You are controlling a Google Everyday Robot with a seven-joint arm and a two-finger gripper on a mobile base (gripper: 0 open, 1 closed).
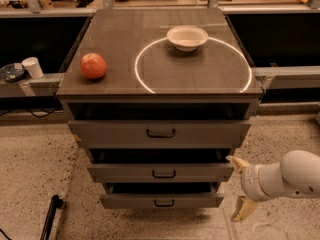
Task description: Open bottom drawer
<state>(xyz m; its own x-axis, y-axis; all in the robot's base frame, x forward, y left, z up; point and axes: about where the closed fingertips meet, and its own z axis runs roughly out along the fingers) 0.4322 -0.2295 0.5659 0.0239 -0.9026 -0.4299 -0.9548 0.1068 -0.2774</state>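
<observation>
1. The bottom drawer (187, 200) is the lowest and narrowest-looking of three grey fronts in the cabinet. It sits just above the speckled floor (30, 174), and its small black loop handle (164, 203) is at centre.
2. A dark gap shows between it and the middle drawer (200, 172). The top drawer (210, 133) is the widest.
3. The gripper (241, 186) hangs low at the right of the cabinet, level with the two lower drawers and clear of both. Its tan fingers (239, 163) are spread wide, one above the other, and hold nothing.
4. On the cabinet top (195, 76) a red apple (93, 66) rests near the left edge. A white bowl (187, 37) stands on the far arc of a white ring (marked on the surface).
5. A paper cup (33, 67) stands on the ledge to the left.
</observation>
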